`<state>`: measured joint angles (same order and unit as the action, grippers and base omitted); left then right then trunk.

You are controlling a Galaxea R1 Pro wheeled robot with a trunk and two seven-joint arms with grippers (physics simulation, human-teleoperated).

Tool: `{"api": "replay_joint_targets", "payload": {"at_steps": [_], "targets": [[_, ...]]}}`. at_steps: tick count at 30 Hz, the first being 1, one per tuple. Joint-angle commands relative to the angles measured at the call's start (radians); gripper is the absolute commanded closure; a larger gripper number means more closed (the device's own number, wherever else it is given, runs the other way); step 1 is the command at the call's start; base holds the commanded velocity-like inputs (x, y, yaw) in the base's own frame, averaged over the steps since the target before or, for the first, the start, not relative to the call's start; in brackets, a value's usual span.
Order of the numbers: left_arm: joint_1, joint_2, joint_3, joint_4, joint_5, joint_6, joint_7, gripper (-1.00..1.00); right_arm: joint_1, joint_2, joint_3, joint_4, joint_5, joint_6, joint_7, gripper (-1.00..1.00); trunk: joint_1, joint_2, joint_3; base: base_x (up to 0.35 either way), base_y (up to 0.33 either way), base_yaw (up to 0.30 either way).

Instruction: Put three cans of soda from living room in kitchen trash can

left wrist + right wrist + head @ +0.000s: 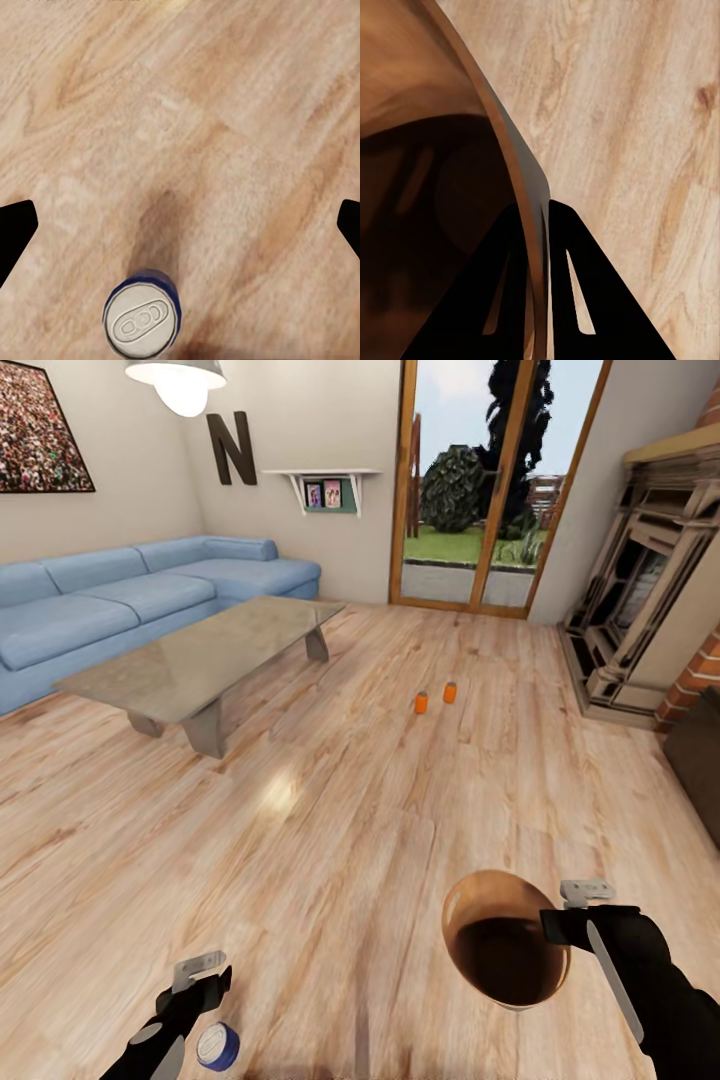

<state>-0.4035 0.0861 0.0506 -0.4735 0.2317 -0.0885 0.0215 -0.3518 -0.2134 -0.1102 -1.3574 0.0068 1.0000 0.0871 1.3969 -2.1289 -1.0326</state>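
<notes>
**Bin gripped by its rim only; cans well ahead**

The brown bin (pixel 505 940) hangs from the right hand (pixel 544 217), clenched on its thin wall; a jolt could tip it. Two orange soda cans (pixel 436 698) stand on the wood floor (pixel 330 810), well apart from it. The left hand (pixel 180 225) is released above a blue can (pixel 142 319), easily knocked.

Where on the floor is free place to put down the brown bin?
Bare wood lies between the low table and the two orange cans, and ahead of the bin. Crowded: beside the blue can under the left end effector.
</notes>
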Motion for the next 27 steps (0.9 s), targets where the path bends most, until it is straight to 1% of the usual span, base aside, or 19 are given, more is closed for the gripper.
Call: {"api": "replay_joint_targets", "payload": {"at_steps": [1, 12, 27], "targets": [[0.000, 0.000, 0.000, 0.000, 0.000, 0.000, 0.000, -1.00, 0.000, 0.000, 0.000, 0.000, -0.010, 0.000, 0.005, 1.00, 0.000, 0.000, -0.002, 0.161, 0.000, 0.000], [0.000, 0.001, 0.000, -0.001, 0.000, 0.000, 0.000, -1.00, -0.001, 0.000, 0.000, 0.000, -0.010, 0.000, 0.005, 1.00, 0.000, 0.000, -0.007, 0.160, 0.000, 0.000], [0.000, 0.002, 0.001, -0.002, 0.000, -0.001, 0.000, -1.00, 0.000, 0.000, 0.000, 0.000, -0.010, 0.000, 0.005, 1.00, 0.000, 0.000, -0.028, 0.012, 0.000, 0.000]]}}
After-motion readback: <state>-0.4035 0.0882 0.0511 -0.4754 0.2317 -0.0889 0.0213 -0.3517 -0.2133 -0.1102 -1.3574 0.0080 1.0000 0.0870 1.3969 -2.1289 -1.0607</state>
